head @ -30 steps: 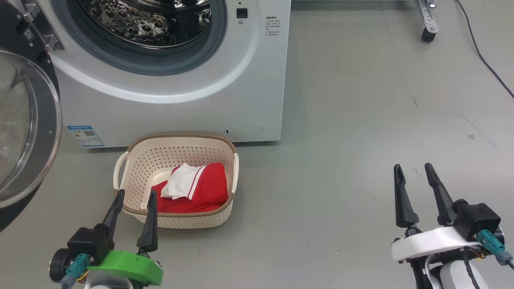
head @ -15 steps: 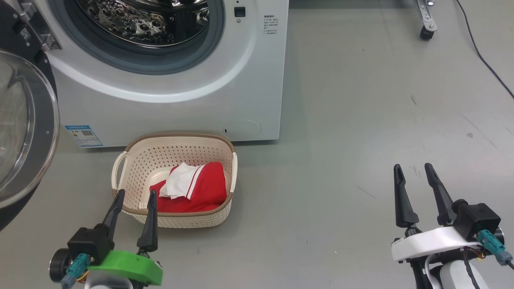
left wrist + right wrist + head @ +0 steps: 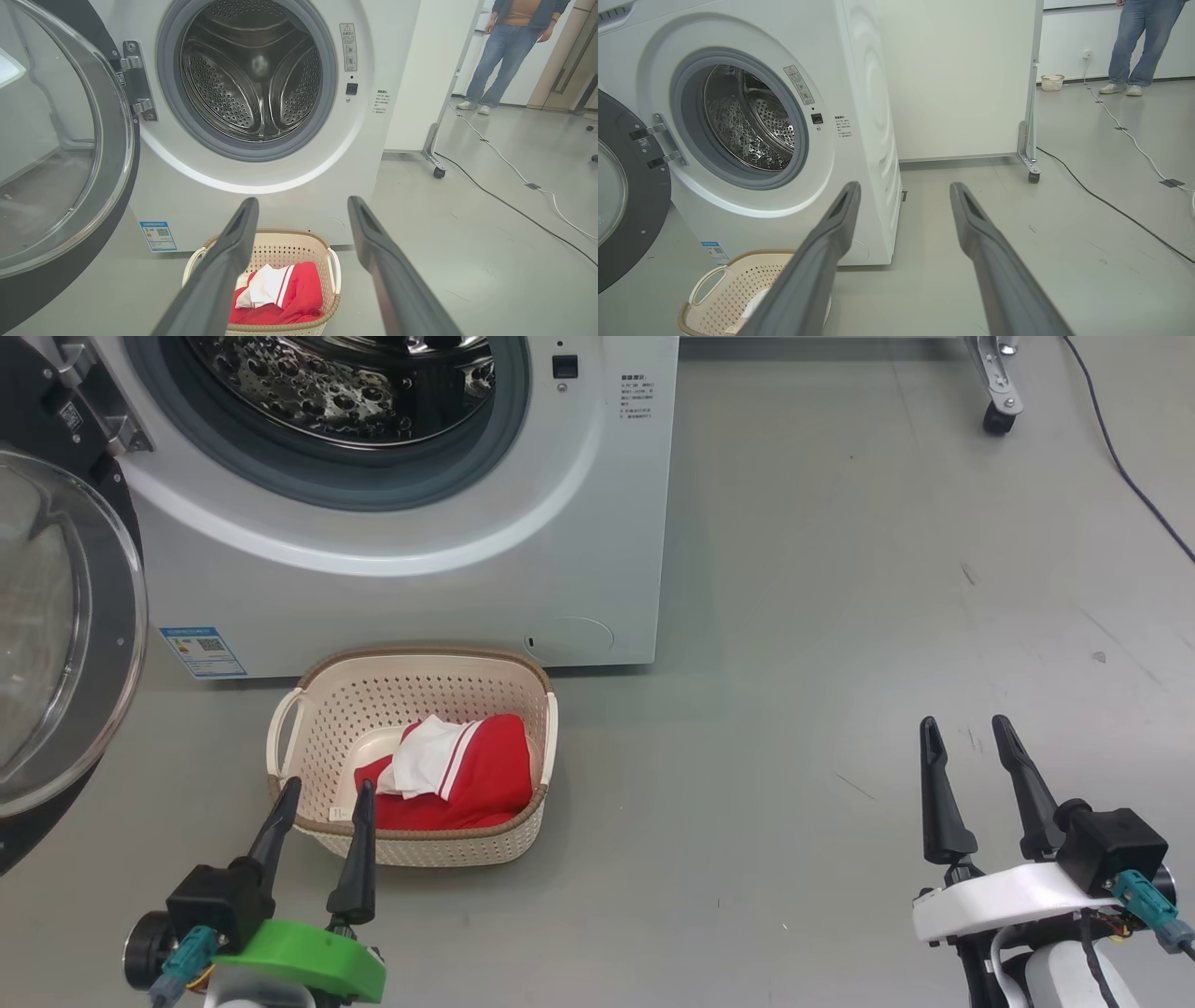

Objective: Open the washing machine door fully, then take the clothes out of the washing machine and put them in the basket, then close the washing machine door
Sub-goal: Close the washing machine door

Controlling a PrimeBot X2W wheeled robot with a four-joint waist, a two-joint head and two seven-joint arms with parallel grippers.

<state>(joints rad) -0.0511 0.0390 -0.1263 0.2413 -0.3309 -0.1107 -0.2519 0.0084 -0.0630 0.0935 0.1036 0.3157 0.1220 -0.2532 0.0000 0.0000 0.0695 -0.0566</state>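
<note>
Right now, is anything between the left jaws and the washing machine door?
Nothing visible. The washing machine door hangs open up-left of the left jaws; the basket sits ahead-right, off that line.

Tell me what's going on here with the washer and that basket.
A two-armed robot is in front of the washing machine. The washing machine door stands swung wide open and the drum looks empty. The clothes, red and white, lie in the basket on the floor before the machine. The left gripper, by the basket, and the right gripper are both open, holding nothing. The door is not yet closed. A person stands in the background.
</note>
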